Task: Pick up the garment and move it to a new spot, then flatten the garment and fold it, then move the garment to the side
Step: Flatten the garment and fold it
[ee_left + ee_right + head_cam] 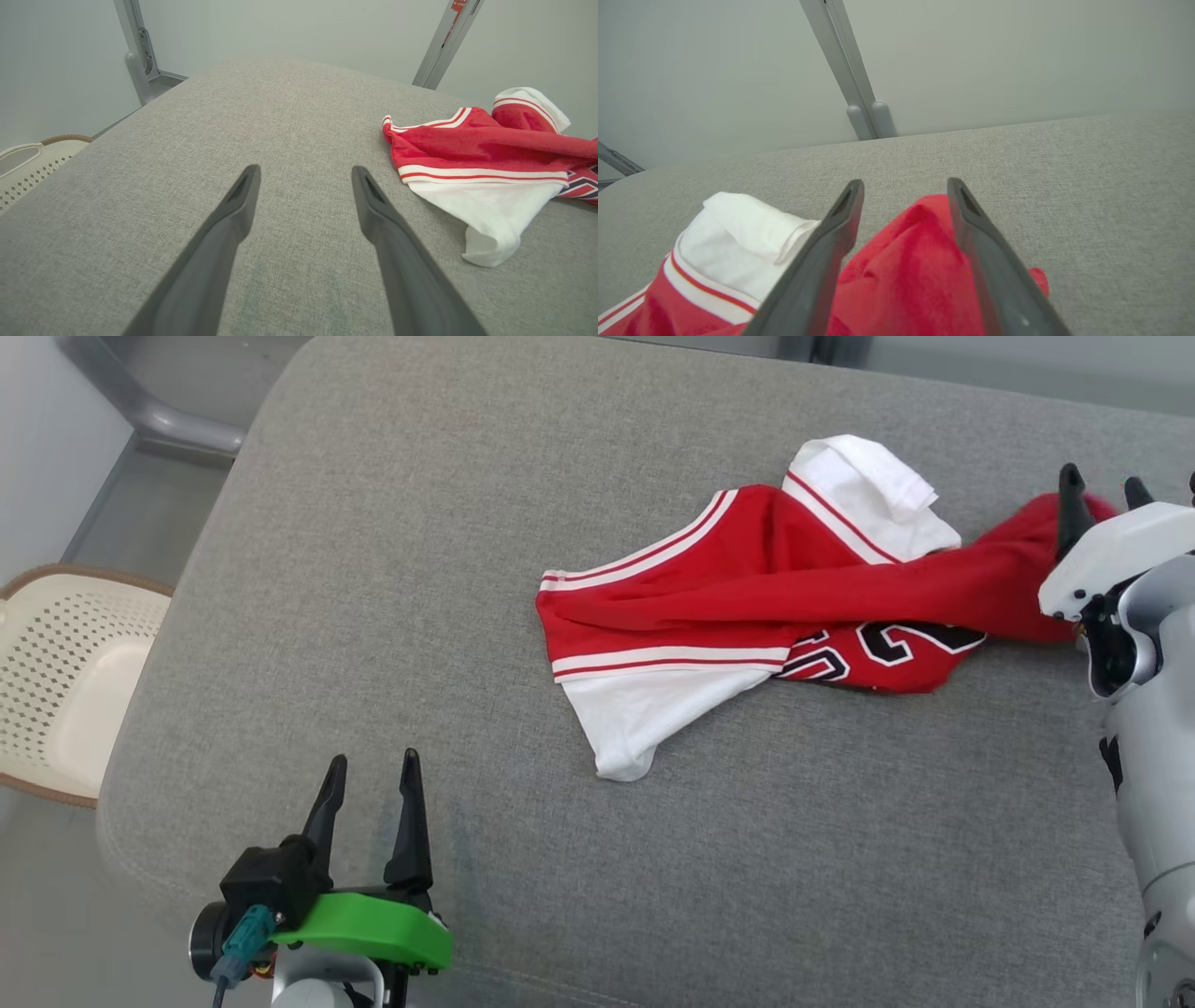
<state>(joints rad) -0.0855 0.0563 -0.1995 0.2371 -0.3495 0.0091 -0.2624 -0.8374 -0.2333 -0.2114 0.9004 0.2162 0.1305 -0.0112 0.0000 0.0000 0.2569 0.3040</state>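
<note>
Red-and-white crumpled jersey [747,607] stretches left-right across grey fabric tabletop [448,541]; right gripper [1102,481] fingers spread astride its end, left gripper [372,758] fingers apart, well clear.

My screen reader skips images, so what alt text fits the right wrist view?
A bunched red fold of the garment sits between the parted fingers of the right gripper, on a grey fabric surface; its white part lies lower left.

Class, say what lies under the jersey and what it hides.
Grey cushion lies under the jersey. A red fold covers part of its black number; anything beneath the cloth is hidden.
</note>
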